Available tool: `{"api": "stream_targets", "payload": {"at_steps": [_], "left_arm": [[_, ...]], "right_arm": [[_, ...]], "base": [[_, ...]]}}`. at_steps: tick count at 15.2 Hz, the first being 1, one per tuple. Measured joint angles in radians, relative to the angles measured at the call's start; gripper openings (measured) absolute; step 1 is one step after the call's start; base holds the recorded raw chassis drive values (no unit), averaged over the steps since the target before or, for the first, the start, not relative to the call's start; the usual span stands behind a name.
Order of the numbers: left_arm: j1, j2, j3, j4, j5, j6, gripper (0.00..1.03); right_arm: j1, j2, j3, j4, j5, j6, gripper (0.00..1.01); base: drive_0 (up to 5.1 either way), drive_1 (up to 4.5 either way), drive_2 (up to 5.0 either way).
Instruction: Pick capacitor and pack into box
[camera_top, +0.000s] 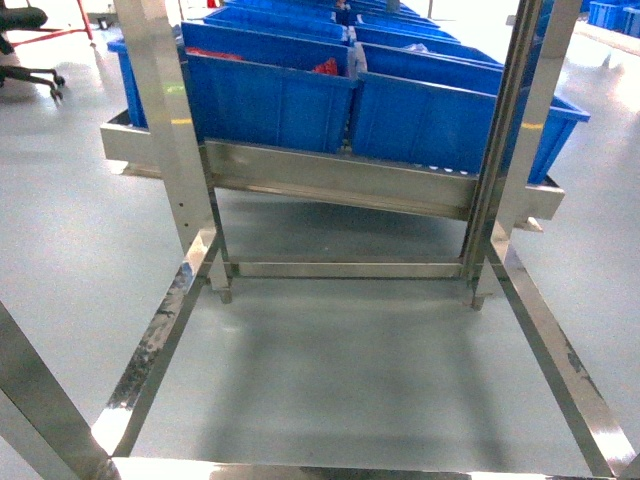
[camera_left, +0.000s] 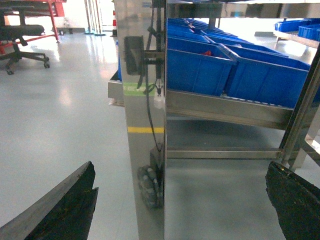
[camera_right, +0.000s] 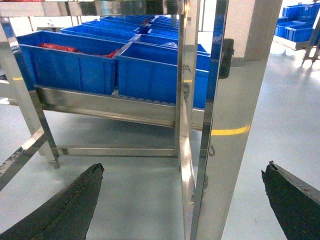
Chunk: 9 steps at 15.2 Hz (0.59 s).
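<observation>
1. No capacitor or pink box shows in any view; the capacitors may sit in the blue bins (camera_top: 270, 95), but that cannot be told.
2. Both grippers, left (camera_left: 182, 205) and right (camera_right: 182, 202), gape wide and empty, the bins ahead of them.
3. Nothing is packed yet.

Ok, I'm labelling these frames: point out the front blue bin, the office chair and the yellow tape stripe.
front blue bin (camera_top: 270, 100), head view, its front wall.
office chair (camera_left: 22, 35), left wrist view, its seat.
yellow tape stripe (camera_right: 230, 131), right wrist view, its middle.
</observation>
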Motion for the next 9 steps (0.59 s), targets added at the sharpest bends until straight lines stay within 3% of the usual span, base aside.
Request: {"api": "stream_targets", "payload": {"at_steps": [9], "left_arm": [[0.000, 0.000, 0.000, 0.000, 0.000, 0.000, 0.98]], "right_arm": [[0.000, 0.000, 0.000, 0.000, 0.000, 0.000, 0.98]], "base": [[0.0, 0.00, 0.0]]}}
